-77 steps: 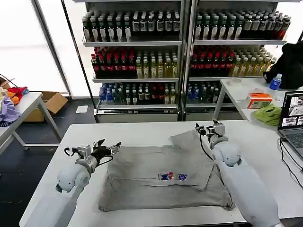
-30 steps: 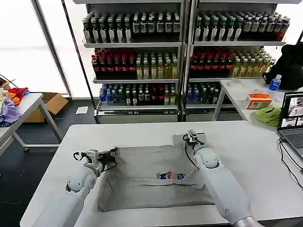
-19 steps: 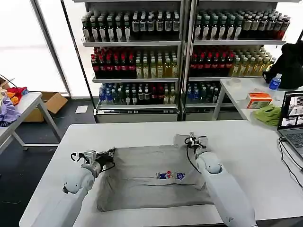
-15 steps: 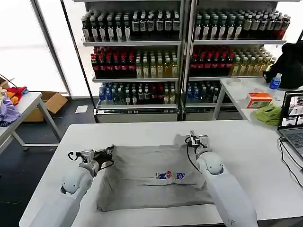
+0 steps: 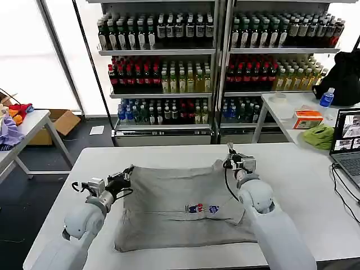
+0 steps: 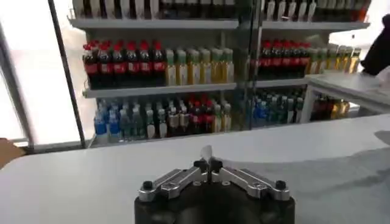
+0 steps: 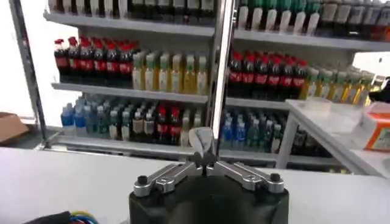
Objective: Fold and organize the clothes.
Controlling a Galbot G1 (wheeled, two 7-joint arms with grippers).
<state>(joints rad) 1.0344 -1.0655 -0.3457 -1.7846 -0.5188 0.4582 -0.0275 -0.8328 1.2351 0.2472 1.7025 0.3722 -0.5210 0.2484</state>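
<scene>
The clothes are one light grey shirt [image 5: 174, 216] with a small multicoloured chest print [image 5: 201, 208], spread on the white table [image 5: 304, 185]. Its far edge is raised and stretched between both grippers. My left gripper [image 5: 127, 172] is shut on the far left corner; in the left wrist view a tab of grey cloth [image 6: 206, 152] pokes up from the closed left gripper [image 6: 208, 163]. My right gripper [image 5: 231, 162] is shut on the far right corner, and the right wrist view shows a cloth tab [image 7: 200, 140] pinched in the closed right gripper [image 7: 205, 163].
Tall shelves of bottles [image 5: 185, 73] stand behind the table. A side table at the right holds a laptop [image 5: 347, 140], a lime-green cloth [image 5: 319, 136], an orange box [image 5: 307, 119] and a water bottle [image 5: 327, 98]. A purple cloth [image 5: 8, 132] lies on the left table.
Both grippers came in from open and apart, shut on the shirt's far edge, and have now lifted it up and away, pulling the edge taut.
</scene>
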